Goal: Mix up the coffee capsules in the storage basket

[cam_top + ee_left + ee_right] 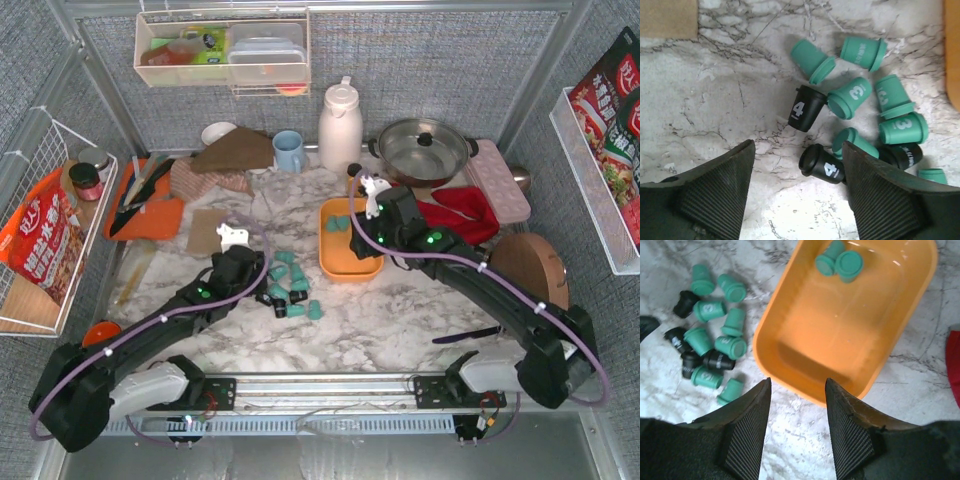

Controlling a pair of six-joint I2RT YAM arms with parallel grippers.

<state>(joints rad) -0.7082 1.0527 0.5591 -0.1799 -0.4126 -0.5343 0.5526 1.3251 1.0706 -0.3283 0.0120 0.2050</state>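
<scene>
Marble bench (400, 310) takes up most of the top view, with both arms reaching in from the near edge.

The orange storage basket (345, 272) sits flat on it, a bit right of centre. The right wrist view shows it nearly empty (765, 340), with just two teal coffee capsules (840, 262) lying on their sides up in the far corner, touching each other.

Right pincer (797, 390) hangs over the basket's near rim, fingers apart, nothing between them but the rim below. They don't actually touch the plastic.

Left pincer (797, 165) is down low over the bench just left of the basket, fingers wide apart too, not clamped on anything. One black pod marked 4 (822, 165) lies on its side between them, right up by the right-hand finger.

The rest of the capsules (290, 290) are in a loose heap on the marble just beside the basket's left side, outside it. About a dozen, mostly teal with a few black, all tipped over, several touching. Some teal ones (855, 95) show a 3.
</scene>
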